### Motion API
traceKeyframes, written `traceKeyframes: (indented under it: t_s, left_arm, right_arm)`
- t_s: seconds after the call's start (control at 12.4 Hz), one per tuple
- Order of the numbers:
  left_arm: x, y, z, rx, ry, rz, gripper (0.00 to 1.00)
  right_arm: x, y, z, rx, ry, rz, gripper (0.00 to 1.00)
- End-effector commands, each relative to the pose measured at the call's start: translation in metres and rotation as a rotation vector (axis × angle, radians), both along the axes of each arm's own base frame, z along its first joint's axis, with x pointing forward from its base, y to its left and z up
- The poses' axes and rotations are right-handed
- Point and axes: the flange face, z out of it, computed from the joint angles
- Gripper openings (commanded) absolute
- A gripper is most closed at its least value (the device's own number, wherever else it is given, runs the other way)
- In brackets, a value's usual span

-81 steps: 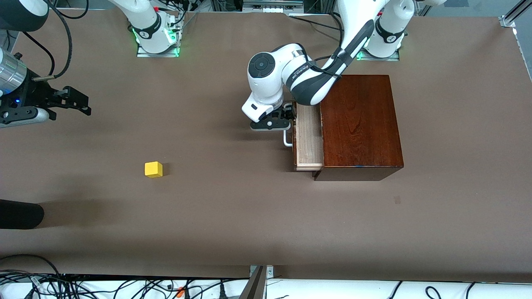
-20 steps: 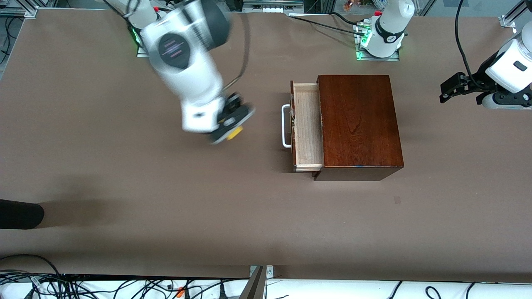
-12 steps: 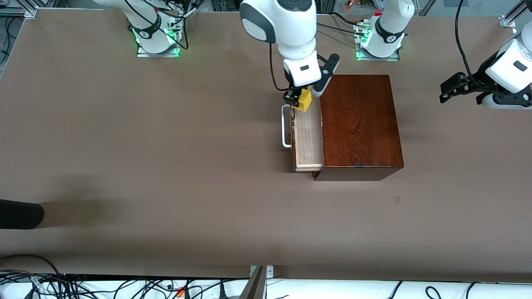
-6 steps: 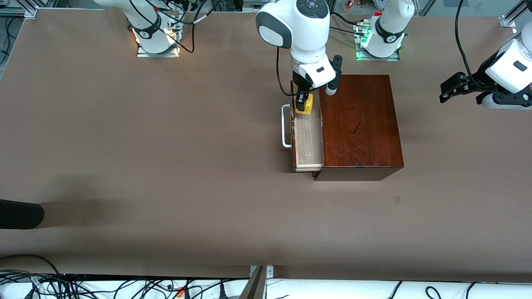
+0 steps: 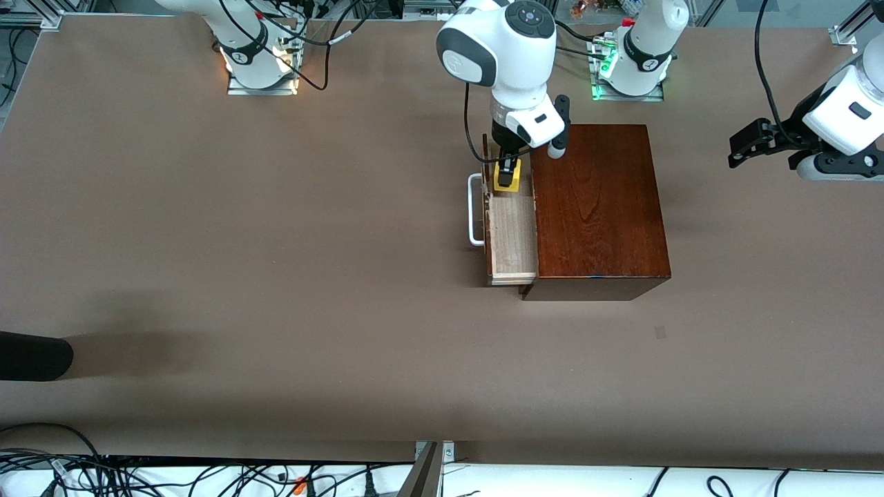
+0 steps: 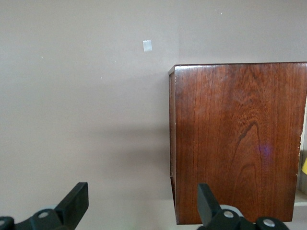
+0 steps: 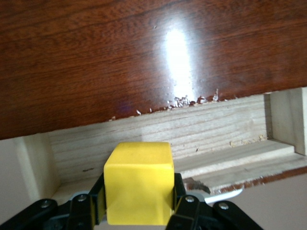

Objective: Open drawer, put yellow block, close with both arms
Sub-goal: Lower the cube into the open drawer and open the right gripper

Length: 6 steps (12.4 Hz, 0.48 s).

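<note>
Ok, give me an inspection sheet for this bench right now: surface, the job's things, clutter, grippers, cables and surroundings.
Surface: brown table, with a small pale mark toward the left arm's end.
Job's things: drawer pulled open, pale inside showing, white handle facing the right arm's end; yellow block held over the drawer's end farthest from the front camera.
Clutter: nothing seen.
Grippers: right gripper shut on the yellow block over the open drawer; left gripper open, waiting above the table at the left arm's end.
Cables: a tangle off the table's nearest edge; others by the arm bases.
Surroundings: metal framing at the table's corners.
</note>
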Motion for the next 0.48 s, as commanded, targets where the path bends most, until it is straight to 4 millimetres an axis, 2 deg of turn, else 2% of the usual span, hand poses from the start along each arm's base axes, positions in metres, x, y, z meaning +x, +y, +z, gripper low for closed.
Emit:
traceKeyframes:
  t_s: [0.0, 0.4]
  left_arm:
    - [0.001, -0.004, 0.002, -0.016, 0.014, 0.01, 1.0]
    - [-0.002, -0.004, 0.0, -0.005, 0.039, 0.009, 0.99]
  right_arm:
    - [0.004, 0.008, -0.014, -0.014, -0.044, 0.037, 0.15]
    - [0.005, 0.009, -0.031, -0.035, -0.047, 0.058, 0.15]
